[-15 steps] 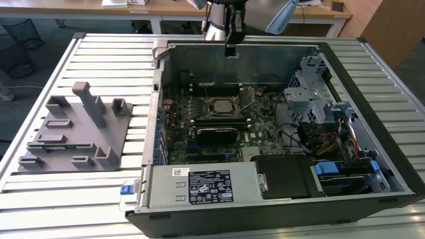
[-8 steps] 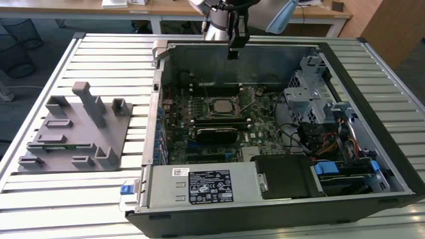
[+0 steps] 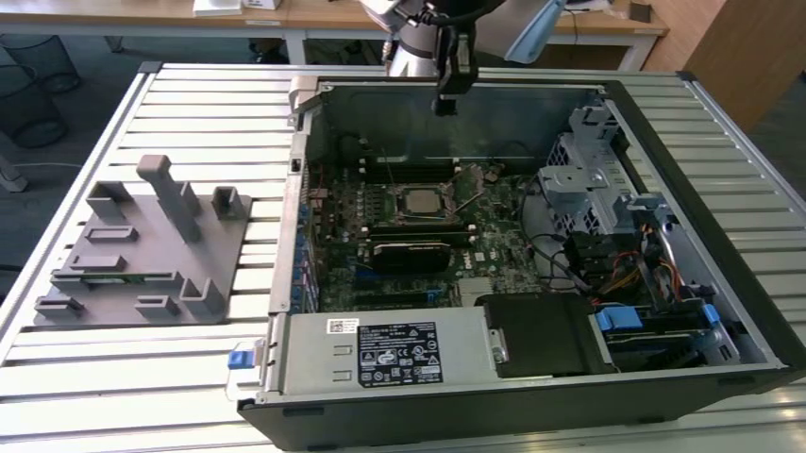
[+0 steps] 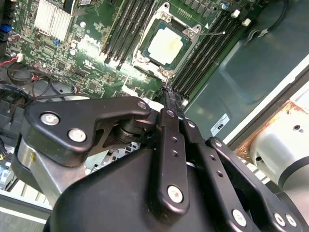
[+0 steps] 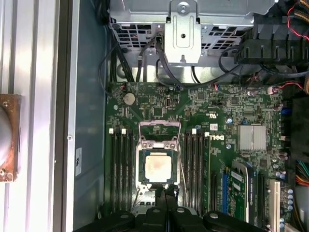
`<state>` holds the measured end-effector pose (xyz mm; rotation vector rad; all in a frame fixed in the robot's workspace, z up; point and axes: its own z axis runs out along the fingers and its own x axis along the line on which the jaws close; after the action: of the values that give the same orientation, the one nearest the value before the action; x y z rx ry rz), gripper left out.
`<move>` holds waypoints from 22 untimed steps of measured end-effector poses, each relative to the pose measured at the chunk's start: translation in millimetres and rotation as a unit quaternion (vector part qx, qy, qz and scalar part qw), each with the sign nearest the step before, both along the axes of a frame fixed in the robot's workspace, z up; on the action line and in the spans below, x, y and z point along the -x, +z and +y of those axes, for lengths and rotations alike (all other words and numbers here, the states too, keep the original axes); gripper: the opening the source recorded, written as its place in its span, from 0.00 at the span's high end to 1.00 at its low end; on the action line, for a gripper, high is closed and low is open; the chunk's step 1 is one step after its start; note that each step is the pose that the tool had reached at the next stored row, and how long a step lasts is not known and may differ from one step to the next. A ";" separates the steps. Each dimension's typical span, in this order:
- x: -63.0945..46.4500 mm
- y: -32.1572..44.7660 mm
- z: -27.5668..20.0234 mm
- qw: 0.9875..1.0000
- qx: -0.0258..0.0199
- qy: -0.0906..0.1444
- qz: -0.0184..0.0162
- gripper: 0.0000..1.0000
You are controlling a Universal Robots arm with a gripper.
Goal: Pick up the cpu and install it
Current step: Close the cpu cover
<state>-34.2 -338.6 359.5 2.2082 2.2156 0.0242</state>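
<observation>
The cpu point(image 5: 158, 167), a small flat square with a pale silvery metal top, lies level inside its socket point(image 5: 143, 166) on the green motherboard point(image 5: 231, 111). Placement looks done. The socket's hinged metal retaining plate point(image 5: 160, 131) appears to stand open beside the chip, so locking down seems left to do.

Rows of long black memory slots point(image 5: 120, 164) flank the socket on both sides. A finned silver heat sink point(image 5: 251, 137) sits well apart on the board.

The black metal claw point(image 5: 164, 192) hangs well above the socket's edge, clenched with nothing between its fingers.

Around all this is an open dark steel computer case point(image 3: 743, 311), lying on a ribbed aluminium bench point(image 3: 189, 104). At the exterior view's left stands a matte grey plastic fixture point(image 3: 139, 245).
</observation>
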 end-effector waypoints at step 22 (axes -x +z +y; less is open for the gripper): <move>-14.5 -10.8 0.0 1.000 0.000 0.000 0.000 0.89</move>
<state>-19.7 -338.6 348.7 2.2081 2.2155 0.0242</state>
